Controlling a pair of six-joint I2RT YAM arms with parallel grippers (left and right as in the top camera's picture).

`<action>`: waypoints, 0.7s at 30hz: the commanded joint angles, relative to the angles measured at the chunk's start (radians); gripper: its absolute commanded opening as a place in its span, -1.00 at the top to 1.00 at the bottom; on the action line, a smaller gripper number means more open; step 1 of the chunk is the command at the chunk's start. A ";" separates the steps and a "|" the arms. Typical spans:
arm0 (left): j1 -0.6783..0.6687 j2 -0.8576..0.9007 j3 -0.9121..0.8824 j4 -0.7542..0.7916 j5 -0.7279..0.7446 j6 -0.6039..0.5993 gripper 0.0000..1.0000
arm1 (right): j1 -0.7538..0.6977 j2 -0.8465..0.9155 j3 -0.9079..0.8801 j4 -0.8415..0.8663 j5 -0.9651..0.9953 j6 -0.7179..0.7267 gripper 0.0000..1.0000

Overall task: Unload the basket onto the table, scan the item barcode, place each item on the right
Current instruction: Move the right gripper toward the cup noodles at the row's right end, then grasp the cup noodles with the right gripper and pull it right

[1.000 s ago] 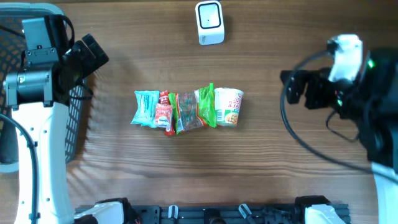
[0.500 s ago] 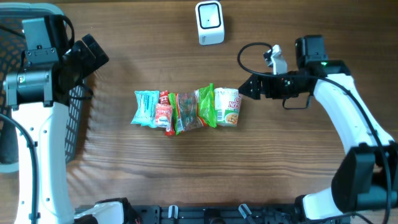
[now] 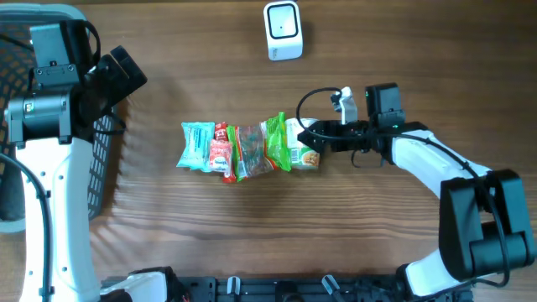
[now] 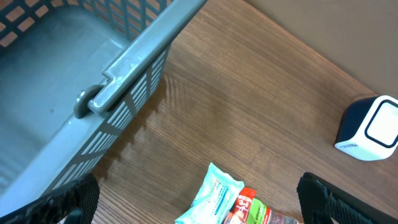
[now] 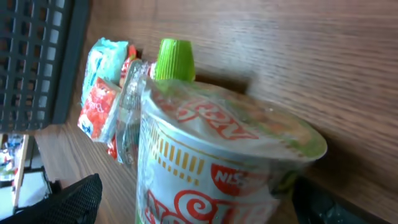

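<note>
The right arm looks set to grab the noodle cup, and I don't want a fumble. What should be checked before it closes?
1. Right gripper open: ok.
2. White-and-red paper noodle cup lies between its fingers: ok.
3. Neighbouring green plastic pouch clear of the cup: not ok, it lies against it.
4. Cup's barcode located: cannot tell.
5. White box-shaped scanner unobstructed: ok.
6. Left gripper out of the way, by the grey plastic basket: ok.

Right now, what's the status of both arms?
Left gripper open, hovering by basket. Right gripper open, straddling noodle cup, not gripped yet. Green packet lies against cup's far side.
</note>
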 commanded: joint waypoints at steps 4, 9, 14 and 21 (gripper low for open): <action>0.006 -0.008 0.009 0.002 0.002 0.011 -1.00 | 0.018 0.067 -0.008 0.045 0.022 0.085 -0.95; 0.006 -0.008 0.009 0.002 0.002 0.011 -1.00 | 0.018 0.081 -0.008 0.071 -0.005 0.085 -0.46; 0.006 -0.008 0.009 0.002 0.002 0.011 -1.00 | 0.001 0.066 -0.008 0.098 -0.135 0.085 -0.23; 0.006 -0.008 0.009 0.002 0.002 0.011 -1.00 | 0.002 0.052 -0.008 0.099 -0.074 0.032 -0.91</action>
